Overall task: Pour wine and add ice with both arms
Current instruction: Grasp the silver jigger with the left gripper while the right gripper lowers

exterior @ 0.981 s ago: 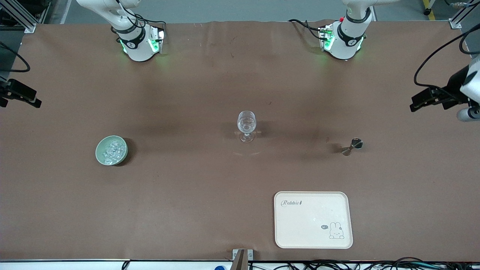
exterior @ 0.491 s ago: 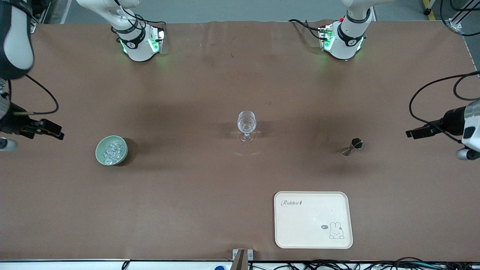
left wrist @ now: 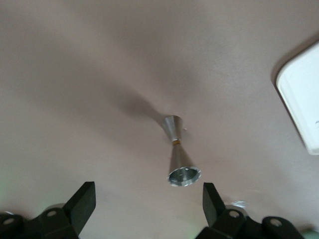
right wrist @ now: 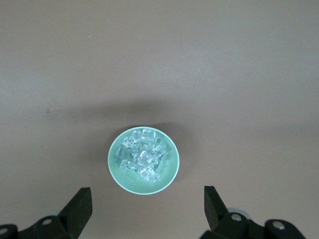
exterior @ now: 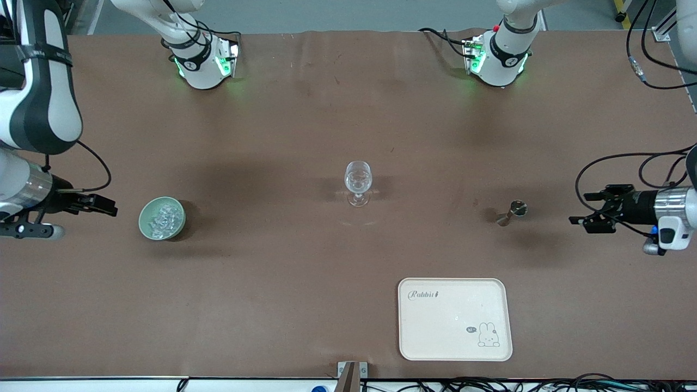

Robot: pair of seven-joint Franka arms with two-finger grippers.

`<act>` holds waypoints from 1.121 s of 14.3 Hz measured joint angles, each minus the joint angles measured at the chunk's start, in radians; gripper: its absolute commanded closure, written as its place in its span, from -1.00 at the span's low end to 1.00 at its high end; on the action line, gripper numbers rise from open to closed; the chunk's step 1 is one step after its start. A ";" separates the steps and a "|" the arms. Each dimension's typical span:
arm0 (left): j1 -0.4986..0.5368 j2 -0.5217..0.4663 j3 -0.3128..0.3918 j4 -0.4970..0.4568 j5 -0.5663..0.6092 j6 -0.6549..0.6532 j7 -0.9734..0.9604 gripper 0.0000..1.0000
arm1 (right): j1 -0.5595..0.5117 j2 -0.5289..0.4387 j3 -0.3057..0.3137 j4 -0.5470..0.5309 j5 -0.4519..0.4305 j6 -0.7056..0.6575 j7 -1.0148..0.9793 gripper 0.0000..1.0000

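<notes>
A pale green bowl (exterior: 145,224) holds a heap of clear ice (exterior: 163,216) toward the right arm's end of the table. My right gripper (exterior: 109,207) is open and empty over the table beside the bowl, apart from it. The right wrist view shows the bowl (right wrist: 128,182) and the ice (right wrist: 142,155) ahead of that open gripper (right wrist: 147,209). A metal jigger (exterior: 512,212) stands toward the left arm's end. My left gripper (exterior: 578,220) is open and empty over the table beside it. It also shows in the left wrist view (left wrist: 148,204) with the jigger (left wrist: 178,158).
A clear stemmed wine glass (exterior: 358,182) stands at the middle of the table. A cream tray (exterior: 454,318) with a rabbit print lies nearer the front camera than the jigger; its corner shows in the left wrist view (left wrist: 301,99). No bottle is in view.
Both arms have swung in from the table's ends and come lower. The right gripper has neared the bowl and the left gripper has neared the jigger. Nothing on the table moved.
</notes>
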 measured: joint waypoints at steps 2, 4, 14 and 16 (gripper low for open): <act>0.011 0.060 0.000 0.002 -0.068 0.001 -0.034 -0.81 | -0.005 0.005 -0.001 -0.037 0.006 0.033 0.000 -0.95; 0.017 0.110 0.000 0.004 -0.102 0.001 -0.062 -0.72 | -0.012 0.005 -0.002 -0.076 0.008 0.070 0.000 -0.95; 0.036 0.257 -0.001 0.000 -0.266 -0.008 -0.127 -0.50 | -0.014 0.017 0.001 -0.285 0.091 0.293 0.001 -0.89; 0.036 0.268 -0.004 -0.012 -0.286 -0.014 -0.127 -0.45 | -0.014 0.034 0.002 -0.308 0.094 0.341 0.001 -0.86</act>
